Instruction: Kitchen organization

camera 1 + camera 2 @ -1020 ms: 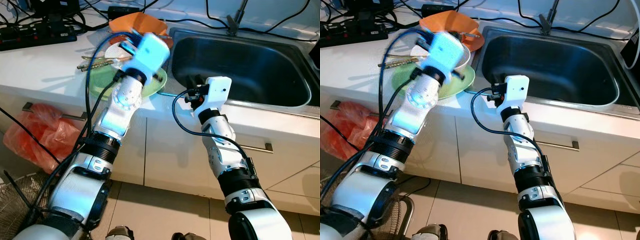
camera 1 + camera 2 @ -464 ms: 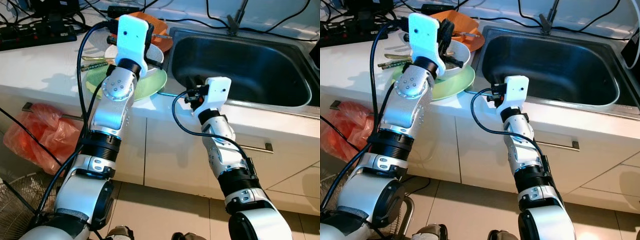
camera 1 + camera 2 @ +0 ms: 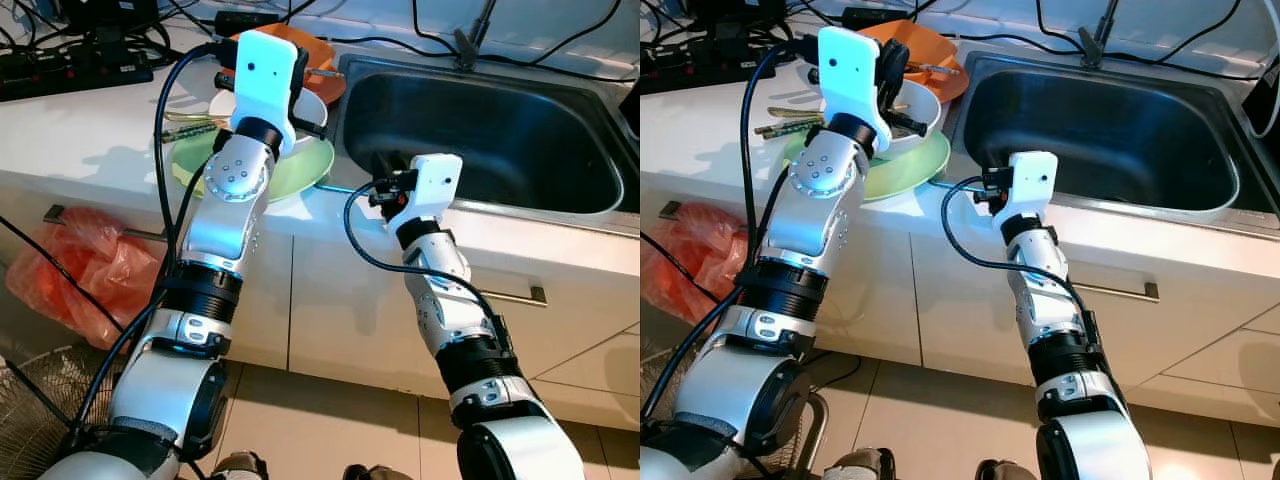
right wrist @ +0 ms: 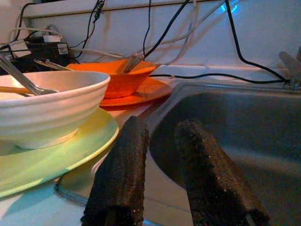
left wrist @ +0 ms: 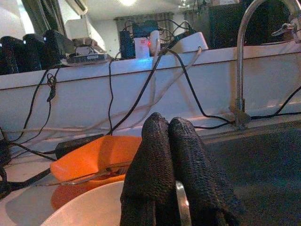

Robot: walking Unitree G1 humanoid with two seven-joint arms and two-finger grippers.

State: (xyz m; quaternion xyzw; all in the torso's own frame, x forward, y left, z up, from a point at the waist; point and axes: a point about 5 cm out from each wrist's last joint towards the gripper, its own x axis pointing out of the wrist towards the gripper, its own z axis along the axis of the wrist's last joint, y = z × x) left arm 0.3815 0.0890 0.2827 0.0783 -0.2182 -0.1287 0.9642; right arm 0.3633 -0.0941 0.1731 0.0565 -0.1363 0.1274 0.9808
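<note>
White bowl (image 4: 47, 110) with spoon (image 4: 21, 77) on green plate (image 4: 56, 160); left jaws closed, empty; right jaws parted, empty.

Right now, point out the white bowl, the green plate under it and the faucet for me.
white bowl (image 4: 51, 110), right wrist view, on its ribbed outer wall.
green plate (image 4: 70, 153), right wrist view, on the bare rim beside the bowl.
faucet (image 5: 241, 56), left wrist view, on its upright metal pipe.

Your head cameras look steeply down from above at the counter and sink (image 3: 480, 130), both arms rising from the lower frame, while each wrist camera sits low and close along its fingers, facing the back wall and sharing the white bowl (image 4: 44, 106).
</note>
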